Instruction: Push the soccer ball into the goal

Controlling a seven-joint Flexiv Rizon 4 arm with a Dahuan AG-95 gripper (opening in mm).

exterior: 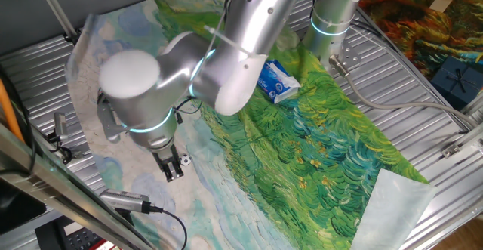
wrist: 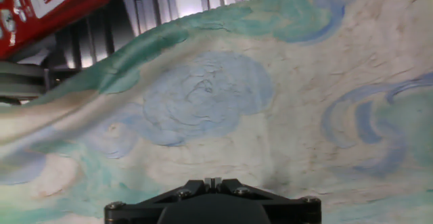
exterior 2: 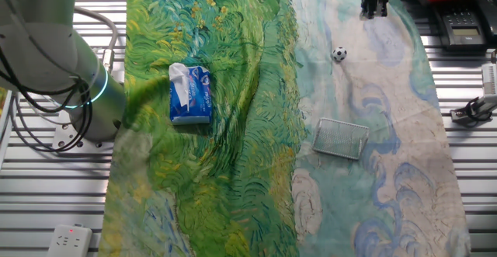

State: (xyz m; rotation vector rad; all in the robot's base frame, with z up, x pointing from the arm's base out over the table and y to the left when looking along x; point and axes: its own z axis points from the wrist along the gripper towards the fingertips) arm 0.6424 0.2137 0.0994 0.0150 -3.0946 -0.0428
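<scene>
One ball [exterior 2: 339, 53], one goal [exterior 2: 341, 138], one blue packet [exterior 2: 190, 95] and one arm are on show. All rest on the counter [exterior 2: 62, 187], which is covered by a painted cloth [exterior 2: 233, 171] in greens and pale blues.

The ball lies on the pale side of the cloth, well apart from the goal; the goal, a low wire frame, sits further along the same pale strip. The fingers [exterior 2: 374, 2] stand near the ball but clear of it, at the cloth's edge. They are narrow and dark, with nothing between them; how far apart they are I cannot tell.

Only the other fixed view shows the goal and the ball clearly. In one fixed view the arm's big joint [exterior: 139, 84] hides that stretch, and just a small pale speck beside the fingers [exterior: 173, 164] may be the ball; the packet [exterior: 278, 81] shows past the arm. The hand view shows neither ball nor goal, only cloth, the hand's dark base and a red device [wrist: 47, 1] at the top corner, which the other fixed view also catches.
</scene>
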